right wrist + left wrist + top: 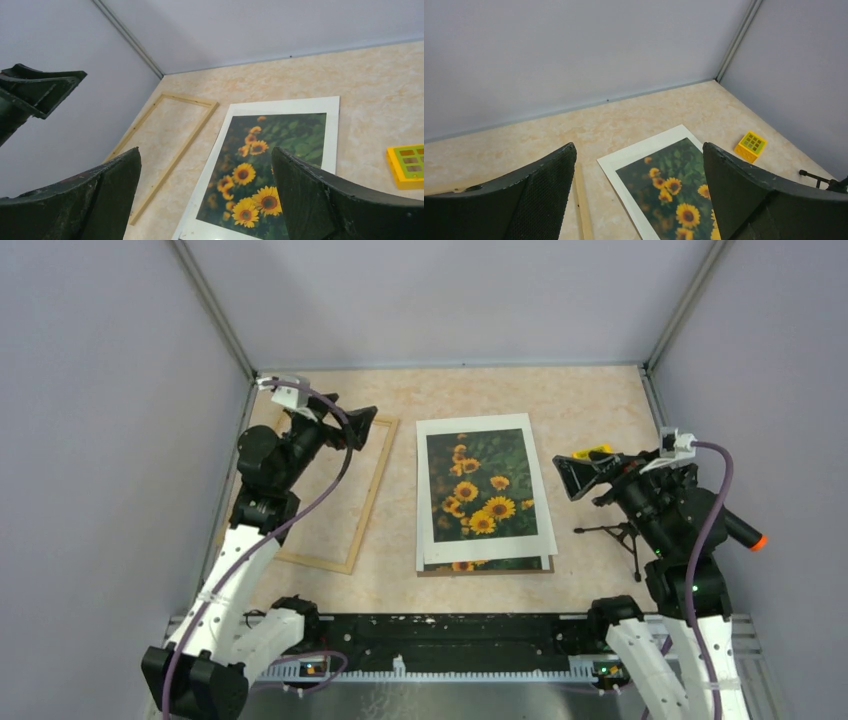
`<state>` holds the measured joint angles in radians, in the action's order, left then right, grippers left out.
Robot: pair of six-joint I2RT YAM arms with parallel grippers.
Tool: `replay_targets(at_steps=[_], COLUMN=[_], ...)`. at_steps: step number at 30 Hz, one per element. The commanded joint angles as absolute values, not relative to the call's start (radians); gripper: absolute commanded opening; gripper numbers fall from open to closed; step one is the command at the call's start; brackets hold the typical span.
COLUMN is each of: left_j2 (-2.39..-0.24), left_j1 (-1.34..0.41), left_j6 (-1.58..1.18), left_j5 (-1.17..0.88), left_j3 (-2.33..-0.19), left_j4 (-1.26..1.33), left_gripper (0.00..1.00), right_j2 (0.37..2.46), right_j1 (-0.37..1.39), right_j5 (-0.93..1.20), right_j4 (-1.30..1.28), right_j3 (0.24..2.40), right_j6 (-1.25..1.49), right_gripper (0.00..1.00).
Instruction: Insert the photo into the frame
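The photo (478, 485) of sunflowers lies flat in the middle of the table under a white mat border (470, 427); a strip of the print sticks out past the mat's near edge. It also shows in the left wrist view (674, 190) and the right wrist view (270, 150). The light wood frame (375, 490) lies flat to the photo's left, and the table shows through it. My left gripper (362, 430) is open and empty above the frame's far right corner. My right gripper (562, 478) is open and empty, raised just right of the photo.
A small yellow block (592, 452) sits right of the photo, near my right gripper. A black stand (615, 532) is on the table under the right arm. A brown board edge (485, 571) shows under the photo's near side. Grey walls enclose the table.
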<state>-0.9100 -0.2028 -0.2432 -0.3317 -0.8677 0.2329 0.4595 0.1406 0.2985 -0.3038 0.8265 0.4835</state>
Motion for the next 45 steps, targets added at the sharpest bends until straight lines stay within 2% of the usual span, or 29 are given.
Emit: replay_targets(at_steps=[1, 12, 23, 29, 33, 35, 39, 45], left_j2=[-0.993, -1.196, -1.538, -1.758, -1.895, -1.891, -1.827, -1.795], left_j1=[-0.215, -0.213, -0.207, -0.21, -0.286, -0.341, -0.342, -0.331], left_j6=[-0.274, -0.352, -0.439, -0.401, -0.388, -0.383, -0.37, -0.316], left_j5=[-0.289, -0.226, -0.187, -0.206, -0.028, 0.073, -0.024, 0.054], left_j3=[-0.949, -1.052, -1.216, -1.35, -1.515, -1.497, -1.344, -1.306], left_j4=[0.161, -0.01, -0.281, -0.464, -0.715, -0.739, -0.677, -0.729], left_gripper=[0.98, 0.98, 0.98, 0.97, 0.97, 0.96, 0.9, 0.95], right_j2=[0.483, 0.576, 0.588, 0.58, 0.582, 0.586, 0.573, 0.532], right_j1=[0.134, 0.133, 0.133, 0.133, 0.134, 0.134, 0.133, 0.133], right_j5=[0.342, 0.503, 0.503, 0.5, 0.5, 0.503, 0.519, 0.479], right_j4=[-0.235, -0.063, -0.117, -0.121, -0.112, -0.13, -0.153, -0.163], right_j3=[0.805, 0.75, 0.753, 0.738, 0.736, 0.759, 0.793, 0.767], right_j6=[0.541, 0.692, 0.671, 0.675, 0.694, 0.698, 0.693, 0.664], right_gripper=[0.99, 0.99, 0.99, 0.99, 0.99, 0.99, 0.99, 0.99])
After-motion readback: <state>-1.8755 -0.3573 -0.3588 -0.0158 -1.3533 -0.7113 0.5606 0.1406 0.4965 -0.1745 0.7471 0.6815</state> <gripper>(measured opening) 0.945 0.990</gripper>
